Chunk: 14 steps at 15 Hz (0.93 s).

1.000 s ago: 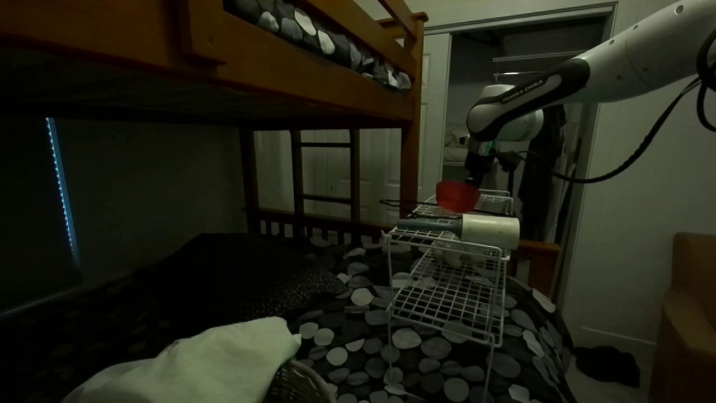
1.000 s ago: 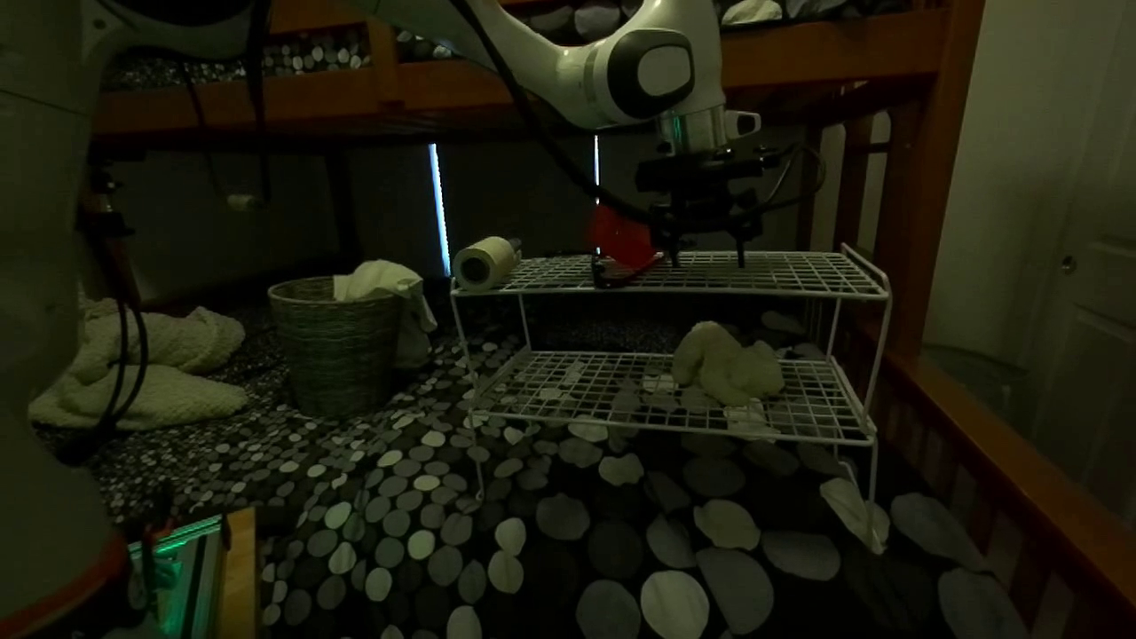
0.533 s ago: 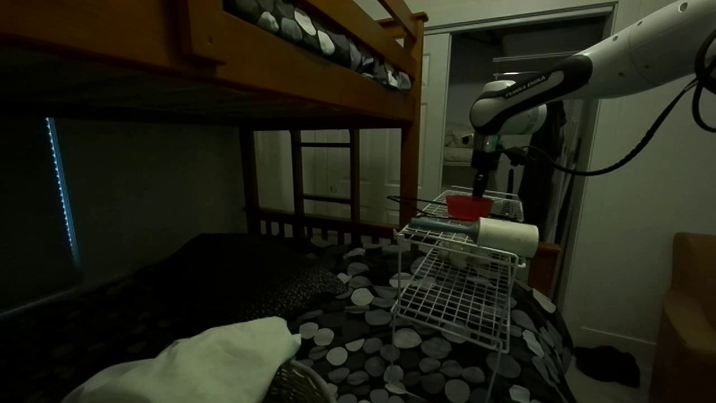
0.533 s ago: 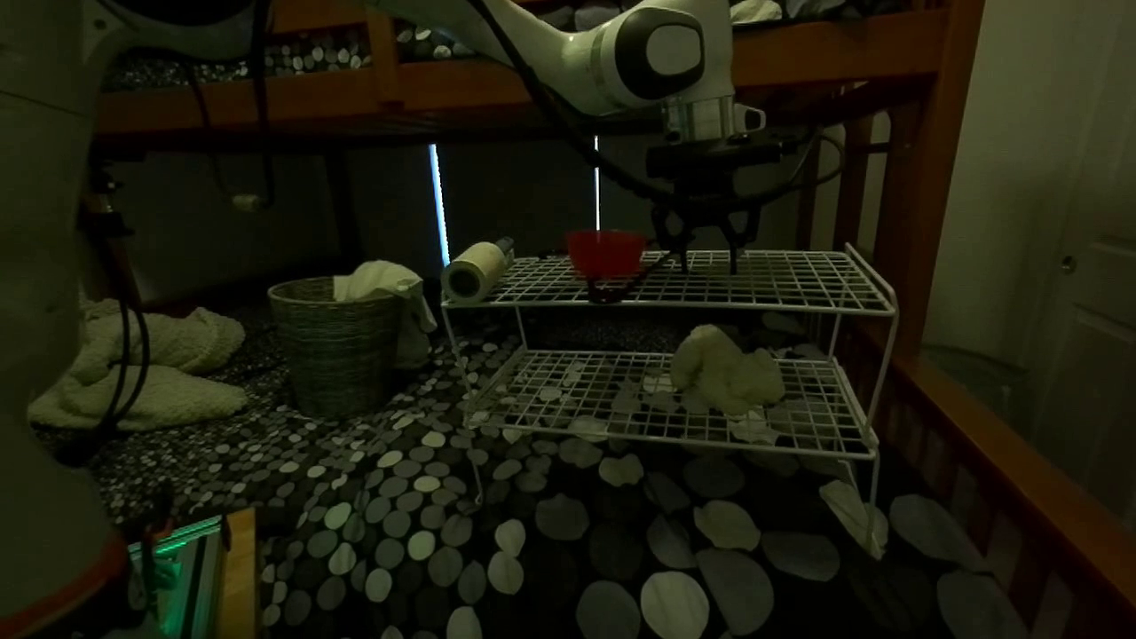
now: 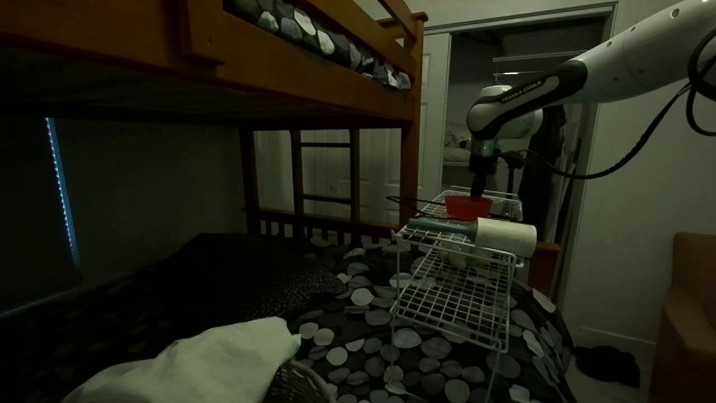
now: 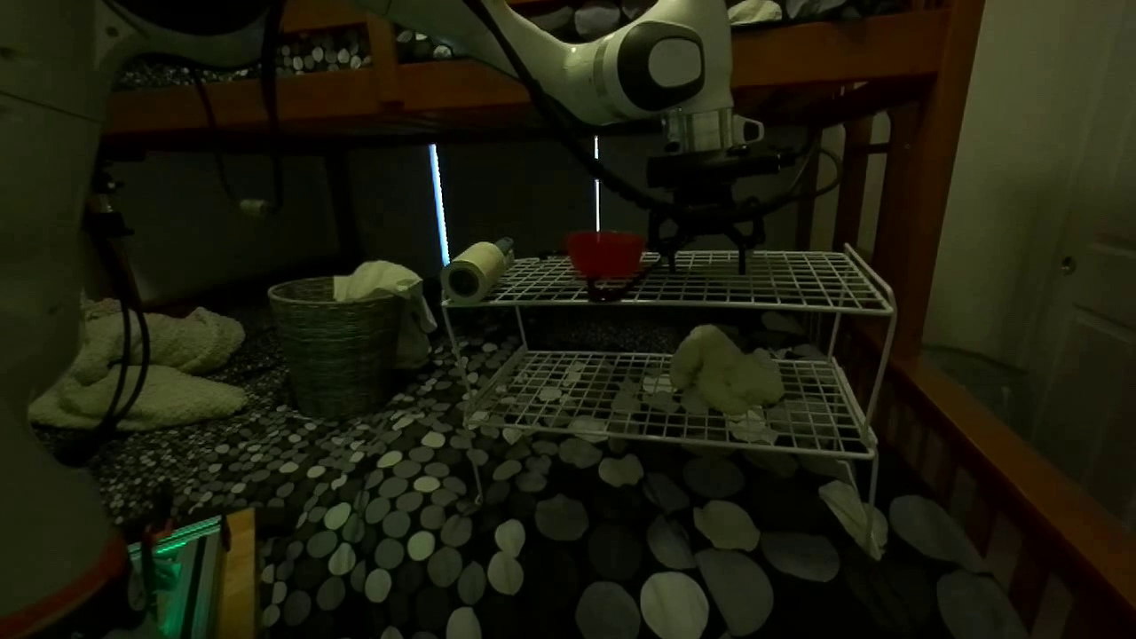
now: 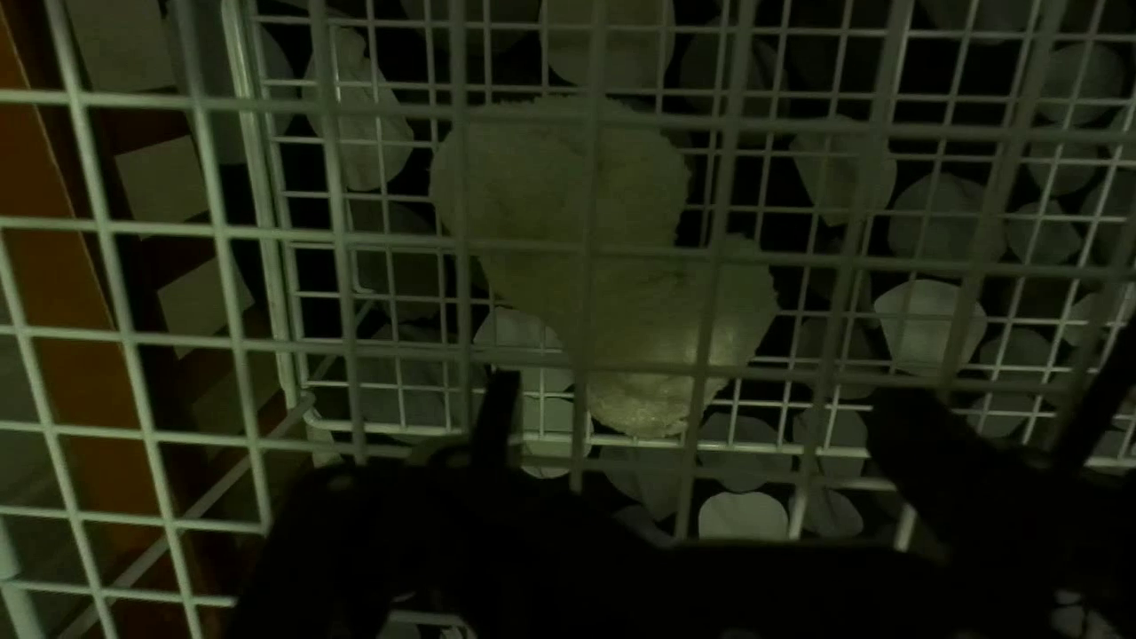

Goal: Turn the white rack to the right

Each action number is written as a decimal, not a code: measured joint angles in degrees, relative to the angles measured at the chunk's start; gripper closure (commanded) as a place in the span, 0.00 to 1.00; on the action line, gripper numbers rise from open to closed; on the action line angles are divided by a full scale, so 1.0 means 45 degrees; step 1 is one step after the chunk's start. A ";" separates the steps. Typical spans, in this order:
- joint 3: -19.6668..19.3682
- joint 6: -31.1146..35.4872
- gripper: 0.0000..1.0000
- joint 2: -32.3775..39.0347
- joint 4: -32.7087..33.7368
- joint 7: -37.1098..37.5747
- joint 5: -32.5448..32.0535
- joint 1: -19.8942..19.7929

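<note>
The white rack [image 6: 763, 309] is a two-shelf wire frame standing upright on the patterned bed, also seen in an exterior view [image 5: 456, 305]. Its top grid [image 7: 217, 235] fills the wrist view. My gripper [image 6: 707, 264] points down at the top shelf, right of the bowl in that exterior view. Its two dark fingers are spread with nothing gripped between them, also in the wrist view [image 7: 692, 395]. The fingertips are at the shelf's level; I cannot tell whether they pass through the grid. In an exterior view the gripper [image 5: 477, 189] is partly hidden behind the red bowl.
On the top shelf are the red bowl [image 6: 606, 255], a lint roller [image 6: 475, 271] and a black thin-framed item [image 5: 411, 202]. A cream plush thing [image 6: 728, 368] lies on the lower shelf. A wicker basket [image 6: 333, 346] and wooden bed rail [image 6: 1003, 461] flank the rack.
The rack has shifted slightly, towards the camera in an exterior view, carrying its load. The red bowl went from tilted against the gripper to upright. The fingers have stayed spread since half a second ago.
</note>
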 measured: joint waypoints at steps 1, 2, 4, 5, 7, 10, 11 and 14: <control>0.0000 0.0003 0.26 0.0015 0.0028 0.0000 0.0000 -0.0001; 0.0000 0.0003 0.29 0.0023 0.0036 0.0005 0.0000 0.0000; 0.0015 -0.0018 0.46 0.0034 0.0033 0.0038 0.0003 0.0005; 0.0023 -0.0023 0.55 0.0047 0.0032 0.0058 0.0003 0.0005; 0.0009 -0.0005 0.62 0.0054 0.0086 0.0088 0.0004 -0.0009; -0.0010 -0.0003 0.62 0.0081 0.0116 0.0148 0.0000 -0.0025; -0.0010 -0.0003 0.62 0.0093 0.0129 0.0160 -0.0007 -0.0023; -0.0010 -0.0004 0.62 0.0123 0.0180 0.0245 -0.0027 -0.0014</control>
